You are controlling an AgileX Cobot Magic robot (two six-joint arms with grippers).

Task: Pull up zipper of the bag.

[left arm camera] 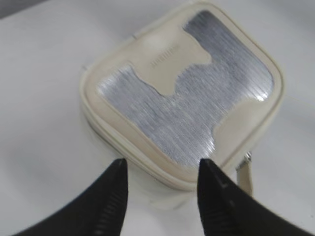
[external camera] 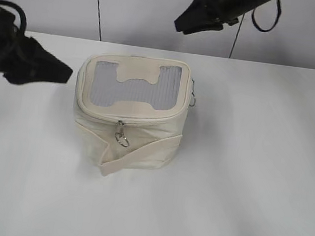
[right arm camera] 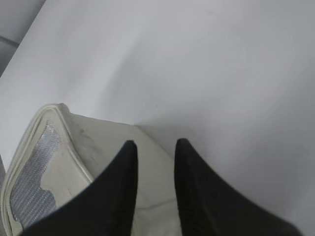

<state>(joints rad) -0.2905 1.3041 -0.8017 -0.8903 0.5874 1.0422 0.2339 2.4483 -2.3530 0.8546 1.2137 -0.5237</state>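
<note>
A: Right, exterior view first: the bag (external camera: 129,112) sits just left of centre on the white table (external camera: 253,181), lid up, grey window and bone-shaped patch (external camera: 139,71) facing the ceiling.

B: And the zipper (external camera: 127,120) runs round the lid rim. One silver slider with its ring pull (external camera: 122,137) hangs at the front, another ring pull (external camera: 192,101) shows on the right side.

A: Left gripper (external camera: 65,73) is at the left edge, clear of the bag. Right gripper (external camera: 179,24) hovers upper centre-right, off the table. I can't read either one's spread from here.

B: Left wrist view, then: left gripper (left arm camera: 161,169) at the bottom of frame, fingers (left arm camera: 114,196) parted with nothing between them, hanging over the lid's near edge. A slider (left arm camera: 247,157) peeks out lower right.

A: Right wrist view: right gripper (right arm camera: 155,150) at bottom centre, fingers (right arm camera: 123,182) spread a little with nothing between them. The bag's side lies below them, lid corner at lower left.
</note>
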